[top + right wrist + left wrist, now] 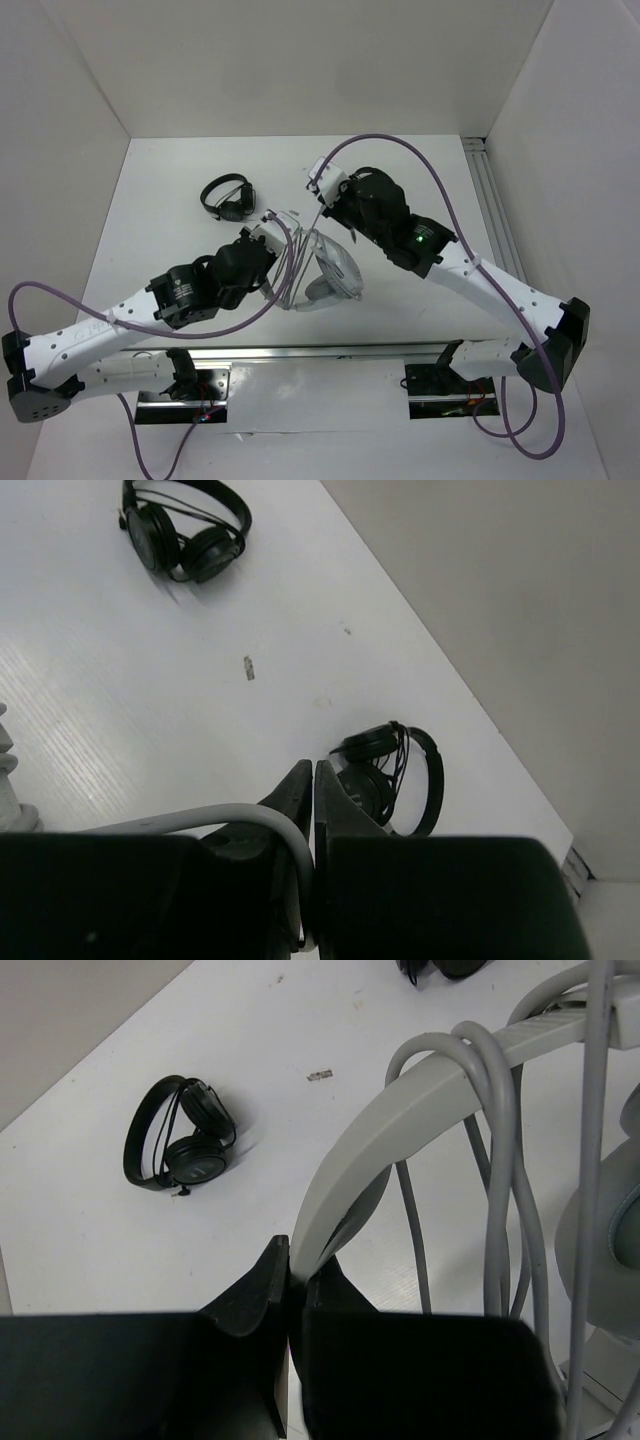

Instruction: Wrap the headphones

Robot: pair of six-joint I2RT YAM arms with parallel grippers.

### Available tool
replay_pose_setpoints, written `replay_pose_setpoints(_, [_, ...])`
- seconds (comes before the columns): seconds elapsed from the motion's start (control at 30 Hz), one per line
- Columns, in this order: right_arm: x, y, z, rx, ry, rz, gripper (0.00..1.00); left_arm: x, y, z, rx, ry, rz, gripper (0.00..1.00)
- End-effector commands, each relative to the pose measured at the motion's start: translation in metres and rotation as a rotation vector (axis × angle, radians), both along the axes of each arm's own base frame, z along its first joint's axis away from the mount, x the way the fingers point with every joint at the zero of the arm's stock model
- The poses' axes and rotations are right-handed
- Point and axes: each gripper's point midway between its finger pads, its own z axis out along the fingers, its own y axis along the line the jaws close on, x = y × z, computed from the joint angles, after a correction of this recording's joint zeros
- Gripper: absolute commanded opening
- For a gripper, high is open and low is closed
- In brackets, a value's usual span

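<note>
The light-grey headphones (332, 268) hang in the air above mid-table between my two arms. My left gripper (281, 224) is shut on the wide headband (420, 1100), close up in the left wrist view (293, 1263). The thin grey cable (500, 1170) hangs in several loops over the headband, and a grey ear cup (612, 1240) shows at the right. My right gripper (319, 190) is above and behind the headphones. In the right wrist view its jaws (314, 772) are shut on a strand of the grey cable (200, 818).
A small black headphone set (228, 197) lies at the back left, also seen in the left wrist view (180, 1142). The right wrist view shows two black sets (185, 528) (392, 778). White walls enclose the table; a rail (497, 215) runs along the right side.
</note>
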Motion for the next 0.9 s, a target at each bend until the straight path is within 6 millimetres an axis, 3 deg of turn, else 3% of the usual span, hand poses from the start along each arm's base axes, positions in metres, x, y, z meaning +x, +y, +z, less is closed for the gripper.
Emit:
replay_pose_setpoints(0.0, [0.017,-0.012,0.062,0.15,-0.085,-0.019,0.11,-0.013,0.006,0.004,0.066,0.004,-0.087,0.0])
replay_pose_setpoints(0.23, [-0.006,0.022,0.041,0.253,0.033,0.209,0.15,-0.028,-0.022,0.061,-0.058,-0.106,-0.324,0.0])
replay_pose_setpoints(0.37, [-0.012,0.035,0.028,0.278,0.104,0.294,0.15,-0.029,-0.028,0.09,-0.11,-0.148,-0.35,0.0])
replay_pose_setpoints(0.4, [-0.013,0.039,0.017,0.281,0.14,0.304,0.15,-0.028,-0.025,0.106,-0.137,-0.177,-0.333,0.0])
replay_pose_setpoints(0.57, [-0.025,0.052,-0.005,0.347,0.22,0.38,0.13,-0.023,-0.027,0.133,-0.206,-0.207,-0.297,0.0])
replay_pose_setpoints(0.63, [-0.027,0.053,-0.014,0.357,0.238,0.386,0.13,-0.017,-0.019,0.143,-0.218,-0.236,-0.239,0.0])
replay_pose_setpoints(0.7, [-0.037,0.053,-0.008,0.398,0.237,0.411,0.13,-0.012,-0.014,0.147,-0.226,-0.249,-0.188,0.0])
replay_pose_setpoints(0.73, [-0.035,0.051,-0.003,0.425,0.214,0.417,0.2,-0.009,-0.007,0.153,-0.239,-0.261,-0.143,0.0])
replay_pose_setpoints(0.77, [-0.042,0.054,-0.017,0.436,0.26,0.434,0.23,-0.008,-0.004,0.156,-0.243,-0.269,-0.126,0.0])
replay_pose_setpoints(0.87, [-0.054,0.058,-0.021,0.479,0.286,0.492,0.3,-0.002,0.001,0.164,-0.26,-0.294,-0.074,0.0])
